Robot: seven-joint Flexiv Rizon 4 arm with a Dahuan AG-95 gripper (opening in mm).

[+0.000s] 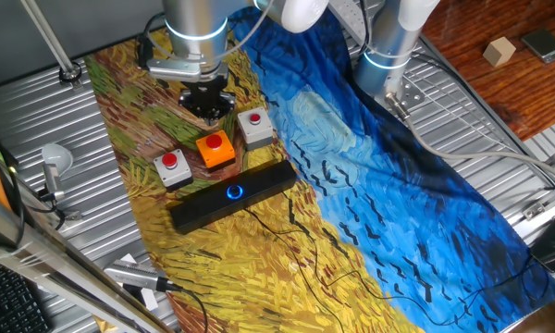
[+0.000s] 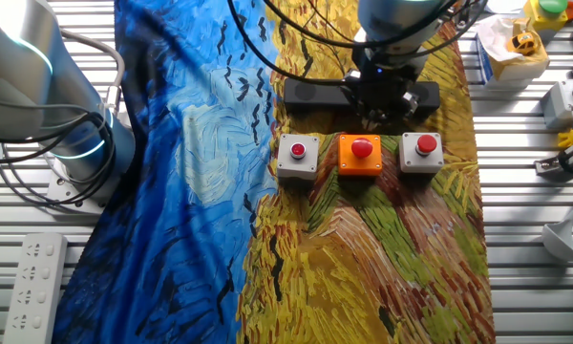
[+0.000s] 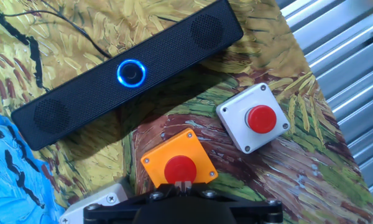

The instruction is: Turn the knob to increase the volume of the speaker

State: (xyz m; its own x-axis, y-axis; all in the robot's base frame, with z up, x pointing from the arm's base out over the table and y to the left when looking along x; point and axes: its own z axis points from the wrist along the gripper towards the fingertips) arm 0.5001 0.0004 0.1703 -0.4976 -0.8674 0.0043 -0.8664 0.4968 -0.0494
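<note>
In one fixed view, going left to right along the counter (image 1: 499, 157), a grey button box (image 1: 172, 168) comes first, then the orange button box (image 1: 216, 150), then a second grey button box (image 1: 255, 128). All three sit in a slanted row on the painted cloth (image 1: 287, 268). The speaker (image 1: 232, 196) lies just beside that row, at about five o'clock from the orange box and parallel to the line of boxes. The knob (image 1: 234, 192) glows blue at the middle of the bar, facing up, which leaves it reachable from above.

The end effector (image 1: 209, 102) hangs over the cloth at about eleven o'clock from the orange box, above the button row and well clear of the knob. The fingers are too dark and foreshortened here, so I cannot tell whether they are spread or closed; nothing appears to be held.

In the hand view, the knob (image 3: 131, 73) sits toward ten o'clock from frame centre, with the orange box (image 3: 179, 165) at six o'clock right above the hand's housing. So the camera looks down on the buttons and the dial. The speaker (image 3: 124, 71) runs diagonally across the upper part.

In the other fixed view, the arm's wrist hides the middle of the speaker (image 2: 310, 93), so the knob does not show there.

By my judgement the turn is not yet begun: the hand would need to travel over the orange box and centre on the lit ring before descending.
</note>
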